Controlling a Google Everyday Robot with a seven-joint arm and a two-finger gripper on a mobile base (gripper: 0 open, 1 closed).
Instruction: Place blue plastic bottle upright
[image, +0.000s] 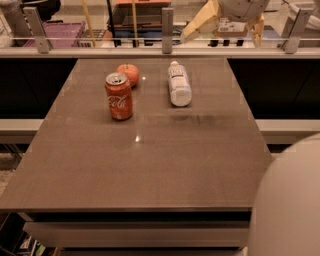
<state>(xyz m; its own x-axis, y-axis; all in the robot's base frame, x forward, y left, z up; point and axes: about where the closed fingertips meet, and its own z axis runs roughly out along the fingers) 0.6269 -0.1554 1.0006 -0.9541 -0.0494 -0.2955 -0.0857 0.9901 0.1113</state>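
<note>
Blue plastic bottle (179, 84) lies on its side near the worktop's far edge, cap pointing to that edge. 1 red can (119, 96) and 1 apple (129, 74) stand to its left. The gripper (221, 36) hovers high over the worktop, jaws spread wide, holding nothing.

Table (150, 170) bears the lying blue plastic bottle (179, 84), upright can (119, 96), apple (129, 74); pincer (222, 31) high above it.
</note>
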